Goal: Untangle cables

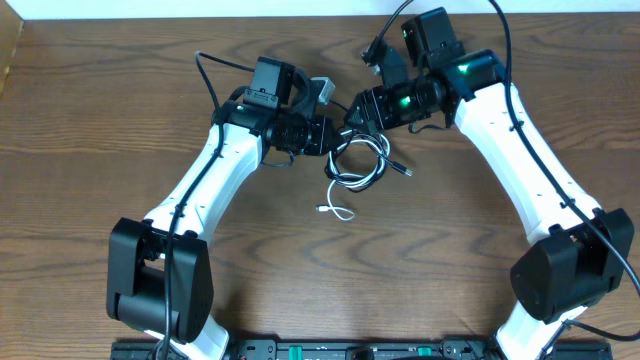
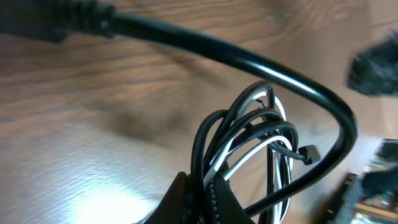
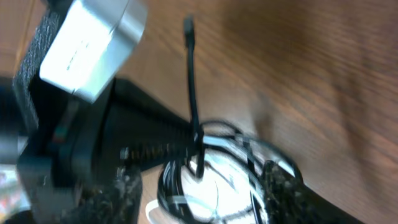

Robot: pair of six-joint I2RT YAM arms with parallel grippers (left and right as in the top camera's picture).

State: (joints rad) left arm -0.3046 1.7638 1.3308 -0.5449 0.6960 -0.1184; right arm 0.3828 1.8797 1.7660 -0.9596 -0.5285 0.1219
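Surface: brown wood-grain table [image 1: 450, 280] lay under both my arms, with the tangle at its middle.
Left arm pose: my left arm [image 1: 215, 175] reached forward from the near corner, elbow out and wrist turned in toward the centre.
Left gripper: my left gripper [image 2: 202, 194] was fully closed, pinching black and white strands together at the fingertips.
Why so held: I judged this pinch to be the anchor, keeping one side of the coil fixed so the other arm had something to pull against.
Cables: the cables [image 1: 358, 165] sat in one loose coil just past my left fingertips, between the two grippers.
Loose ends: the white plug end [image 1: 335, 210] hung toward me above the wood, and the black plug end [image 1: 405, 172] stuck out to my right.
Right gripper: my right gripper [image 3: 205, 186] had its jaws apart, straddling the coil with strands between the fingers. I could not tell whether the pads touched any strand, and nothing looked gripped.
Why so placed: parted over the loops, it seemed set to pick out a single strand.
Right arm pose: my right arm [image 1: 520, 150] stretched long from the near right, with the wrist folded back over the coil from the far side.
Beyond: the silver-grey housing [image 3: 93, 43] on my left wrist stood close before my right wrist camera.
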